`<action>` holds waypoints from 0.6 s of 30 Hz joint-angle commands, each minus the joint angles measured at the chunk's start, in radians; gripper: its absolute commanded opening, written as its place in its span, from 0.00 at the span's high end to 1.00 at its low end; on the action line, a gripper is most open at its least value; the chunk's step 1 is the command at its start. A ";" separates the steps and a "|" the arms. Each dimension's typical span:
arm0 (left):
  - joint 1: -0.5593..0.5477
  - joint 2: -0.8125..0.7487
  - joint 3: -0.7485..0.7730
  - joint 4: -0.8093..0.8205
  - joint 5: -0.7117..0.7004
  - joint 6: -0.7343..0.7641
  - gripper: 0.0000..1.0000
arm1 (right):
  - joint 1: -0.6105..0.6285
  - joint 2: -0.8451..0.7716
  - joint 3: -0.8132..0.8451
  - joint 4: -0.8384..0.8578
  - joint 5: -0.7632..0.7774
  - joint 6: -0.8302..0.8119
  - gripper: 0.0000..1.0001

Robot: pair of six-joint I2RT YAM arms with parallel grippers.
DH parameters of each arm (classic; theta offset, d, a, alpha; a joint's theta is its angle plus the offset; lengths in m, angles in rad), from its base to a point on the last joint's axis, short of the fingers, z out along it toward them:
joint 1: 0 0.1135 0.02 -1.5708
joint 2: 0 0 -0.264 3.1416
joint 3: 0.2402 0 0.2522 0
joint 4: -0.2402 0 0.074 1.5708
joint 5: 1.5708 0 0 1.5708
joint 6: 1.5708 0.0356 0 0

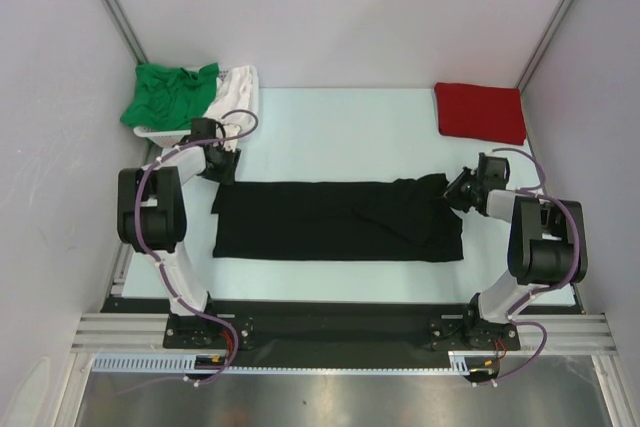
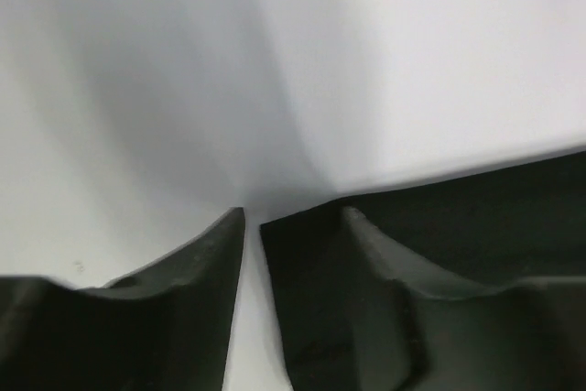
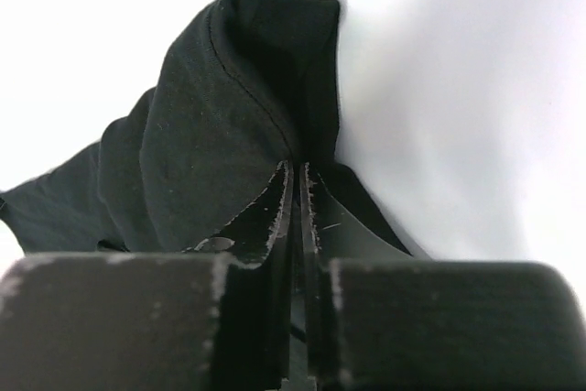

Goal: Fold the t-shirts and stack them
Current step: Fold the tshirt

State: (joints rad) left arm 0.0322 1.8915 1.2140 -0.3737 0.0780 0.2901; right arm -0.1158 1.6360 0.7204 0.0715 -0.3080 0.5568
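As the black t-shirt (image 1: 330, 219) lies flat across the counter (image 1: 340, 132) in a long band, we have one tool at each far corner of it. The right tool (image 3: 298, 167) is clenched on the black t-shirt. In its wrist view the fingers are nearly together w/ cloth pinched btwn them, and a seamed fold of fabric stands up in a peak just ahead of the tips. The rest of the shirt trails off to that tool's left.

The left tool (image 1: 226, 169) is released. Its wrist view shows the fingers (image 2: 183, 299) apart, w/ a sliver of bare counter btwn the left-hand finger and the cloth. The shirt's corner lies btwn the fingers, up against the right-hand one, its edge running off to the tool's right. We see no pinch on it.

Just beyond the left tool sits a white plastic basket (image 1: 150, 133) w/ a green t-shirt (image 1: 170, 92) heaped in it. A white t-shirt (image 1: 238, 80) is next to the green one, draped at the basket's rim. Beyond the right tool, apart from it, a red t-shirt (image 1: 480, 112) lies folded in a neat rectangle at the counter's far corner.
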 commanded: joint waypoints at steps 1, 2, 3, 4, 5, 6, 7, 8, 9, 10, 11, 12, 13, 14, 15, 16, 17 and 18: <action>-0.002 0.023 0.010 -0.037 0.068 0.012 0.58 | -0.008 -0.027 -0.010 -0.021 0.018 -0.004 0.96; -0.003 0.024 0.006 -0.040 0.083 0.021 0.67 | -0.012 -0.036 -0.006 -0.033 0.030 -0.012 0.97; -0.002 0.024 0.001 -0.047 0.085 0.024 0.93 | -0.013 -0.047 0.000 -0.062 0.040 -0.021 0.99; -0.002 0.021 -0.002 -0.045 0.075 0.024 1.00 | -0.016 -0.063 0.008 -0.067 0.061 -0.029 0.99; 0.003 0.012 -0.008 -0.036 0.068 0.027 1.00 | -0.018 -0.073 0.011 -0.103 0.069 -0.047 1.00; 0.009 0.008 -0.024 -0.027 0.049 0.027 1.00 | -0.022 -0.082 0.014 -0.127 0.078 -0.055 1.00; 0.017 0.001 -0.030 -0.002 0.037 0.026 1.00 | -0.025 -0.099 0.014 -0.134 0.090 -0.060 1.00; 0.035 -0.009 -0.036 0.007 0.025 0.018 1.00 | -0.028 -0.107 0.016 -0.142 0.096 -0.069 1.00; 0.046 -0.014 -0.042 0.015 0.007 0.015 1.00 | -0.031 -0.111 0.016 -0.154 0.102 -0.074 1.00; 0.055 -0.019 -0.045 0.027 -0.004 0.014 1.00 | -0.033 -0.117 0.013 -0.157 0.109 -0.077 1.00; 0.066 -0.022 -0.050 0.033 -0.013 0.018 1.00 | -0.033 -0.122 0.011 -0.159 0.107 -0.080 1.00; 0.069 -0.026 -0.059 0.038 -0.020 0.021 1.00 | -0.033 -0.125 0.010 -0.160 0.107 -0.083 1.00; 0.069 -0.028 -0.065 0.039 -0.024 0.026 0.99 | -0.033 -0.125 0.005 -0.159 0.106 -0.081 1.00; 0.069 -0.031 -0.070 0.041 -0.023 0.030 1.00 | -0.033 -0.123 0.005 -0.154 0.101 -0.081 1.00; 0.069 -0.029 -0.077 0.041 -0.023 0.030 1.00 | -0.031 -0.123 0.004 -0.142 0.098 -0.080 1.00; 0.069 -0.037 -0.082 0.047 -0.023 0.029 1.00 | -0.030 -0.119 0.007 -0.138 0.078 -0.077 1.00; 0.069 -0.042 -0.087 0.047 -0.006 0.032 1.00 | -0.027 -0.114 0.016 -0.136 0.070 -0.077 0.97; 0.069 -0.048 -0.093 0.048 0.014 0.035 1.00 | -0.027 -0.105 0.025 -0.141 0.061 -0.077 0.79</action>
State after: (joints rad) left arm 0.0582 1.8671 1.1591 -0.3218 0.1524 0.2943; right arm -0.1394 1.5402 0.7193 -0.0677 -0.2516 0.5037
